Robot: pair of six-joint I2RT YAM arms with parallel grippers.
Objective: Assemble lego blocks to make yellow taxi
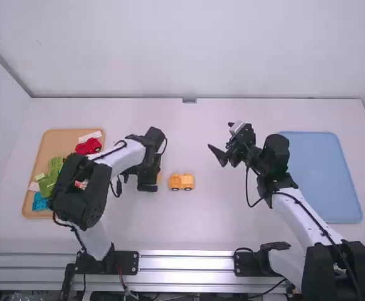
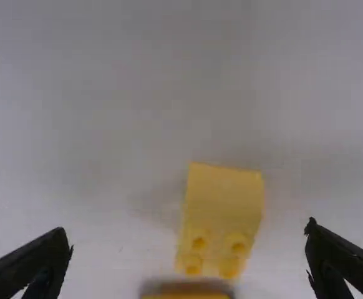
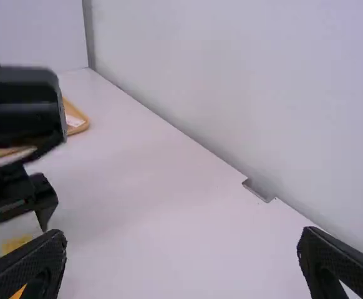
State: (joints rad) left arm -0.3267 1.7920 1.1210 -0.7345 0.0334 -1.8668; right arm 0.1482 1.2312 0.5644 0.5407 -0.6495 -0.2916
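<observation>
From where I'm standing, the left gripper is hanging over the yellow block, its fingers spread wide on either side and holding nothing. The block is lying on the table within that gap, presumably so the fingers can close on its flanks. Its studded end is facing the wheeled taxi piece, which is standing just beside the left gripper, on the side towards the right arm; that closeness looks handy for joining the two, which are sitting apart.

The left arm is bending over the tan tray and bringing its wrist round to point down at the block. The right arm is leaning inward at mid-table, its wrist cocked fairly level, so the right gripper is facing across towards the back wall, open and empty. It is probably waiting nearby to steady the taxi piece.
</observation>
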